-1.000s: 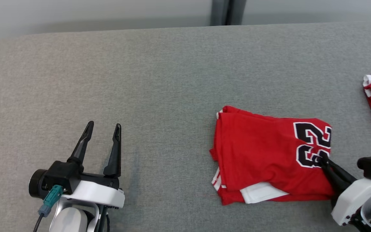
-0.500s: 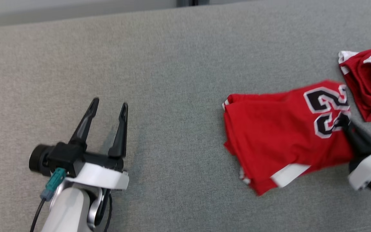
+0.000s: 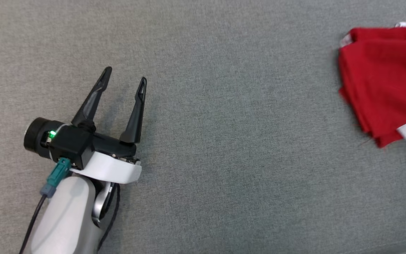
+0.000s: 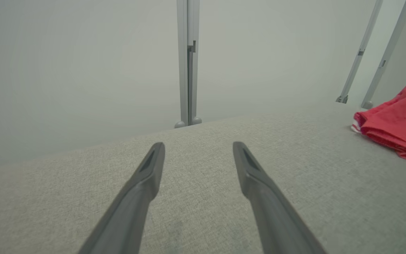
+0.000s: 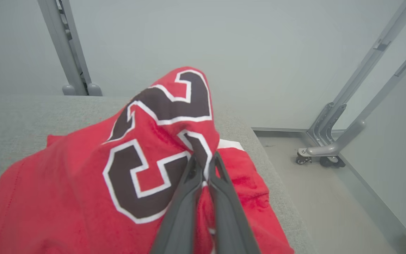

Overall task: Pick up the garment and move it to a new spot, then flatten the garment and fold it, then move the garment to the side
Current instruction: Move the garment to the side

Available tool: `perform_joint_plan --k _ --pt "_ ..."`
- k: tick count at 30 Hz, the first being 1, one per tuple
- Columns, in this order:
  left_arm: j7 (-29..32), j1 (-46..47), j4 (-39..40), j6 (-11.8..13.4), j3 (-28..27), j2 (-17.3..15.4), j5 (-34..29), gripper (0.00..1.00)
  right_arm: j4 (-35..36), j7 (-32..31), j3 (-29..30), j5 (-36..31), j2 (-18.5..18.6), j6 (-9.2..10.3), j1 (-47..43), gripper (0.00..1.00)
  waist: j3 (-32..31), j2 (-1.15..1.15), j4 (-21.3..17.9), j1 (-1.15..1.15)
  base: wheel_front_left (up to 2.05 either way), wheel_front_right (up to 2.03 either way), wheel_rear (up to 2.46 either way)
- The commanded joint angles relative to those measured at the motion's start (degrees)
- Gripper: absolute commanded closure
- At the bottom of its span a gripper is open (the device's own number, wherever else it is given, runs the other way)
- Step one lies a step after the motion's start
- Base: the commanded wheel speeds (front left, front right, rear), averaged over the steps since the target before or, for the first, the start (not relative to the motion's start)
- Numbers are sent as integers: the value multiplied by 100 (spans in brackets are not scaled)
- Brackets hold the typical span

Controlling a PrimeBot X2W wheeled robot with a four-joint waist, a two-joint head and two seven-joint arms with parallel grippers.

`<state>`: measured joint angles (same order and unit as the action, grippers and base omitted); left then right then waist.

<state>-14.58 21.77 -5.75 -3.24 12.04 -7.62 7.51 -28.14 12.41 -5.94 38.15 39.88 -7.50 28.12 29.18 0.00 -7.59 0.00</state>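
The red jersey [image 5: 65, 197] is pinched at its black number [image 5: 167, 106] between the pressed-together fingers of the right gripper [image 5: 204, 157] and is held raised in a peak near the right end of the grey table [image 3: 224, 141]. The left gripper [image 3: 125, 74] is held spread and empty above the table's left part, well apart from the jersey.

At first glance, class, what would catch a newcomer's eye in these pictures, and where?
The red fabric jersey with a black, white-edged number leaps out, bunched at the right end of the grey cloth-covered table. The right claw is shut on it, pinching a fold by the number. The left claw hangs open over the table's left side.
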Motion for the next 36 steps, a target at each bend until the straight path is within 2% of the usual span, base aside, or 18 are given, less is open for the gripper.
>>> perform_joint_plan --k 1,8,14,15,16,17,24,30,36 --pt "20 124 41 -27 -25 -78 -38 0 -69 74 104 27 78 1 93 100 131 0 -28 0 0 0 0" --pt "125 284 238 0 -35 -237 -106 0 -610 203 522 247 220 1 326 100 348 0 -58 0 0 0 0" --pt "178 392 336 28 -44 -317 -107 0 -1017 227 504 348 218 1 533 100 509 0 -52 0 0 0 0" --pt "184 407 348 32 -43 -323 -108 0 -1116 239 522 337 209 1 591 91 523 0 -51 0 0 0 0" --pt "183 404 362 38 -43 -334 -111 0 -1206 249 549 312 192 1 631 55 534 0 -52 0 0 0 0" --pt "191 389 369 52 -42 -344 -114 0 -1313 251 570 271 178 1 673 0 541 0 -56 0 0 0 0" --pt "197 288 339 124 -54 -354 -62 0 -1375 292 582 44 -51 1 751 0 413 0 -119 0 0 0 0" --pt "141 101 228 190 -101 -325 57 0 -793 284 683 -255 -529 1 426 0 65 0 -174 0 0 0 0" --pt "69 -257 96 319 -195 -223 228 0 -60 280 670 -718 -1156 1 -106 0 -422 0 -140 0 0 0 0"
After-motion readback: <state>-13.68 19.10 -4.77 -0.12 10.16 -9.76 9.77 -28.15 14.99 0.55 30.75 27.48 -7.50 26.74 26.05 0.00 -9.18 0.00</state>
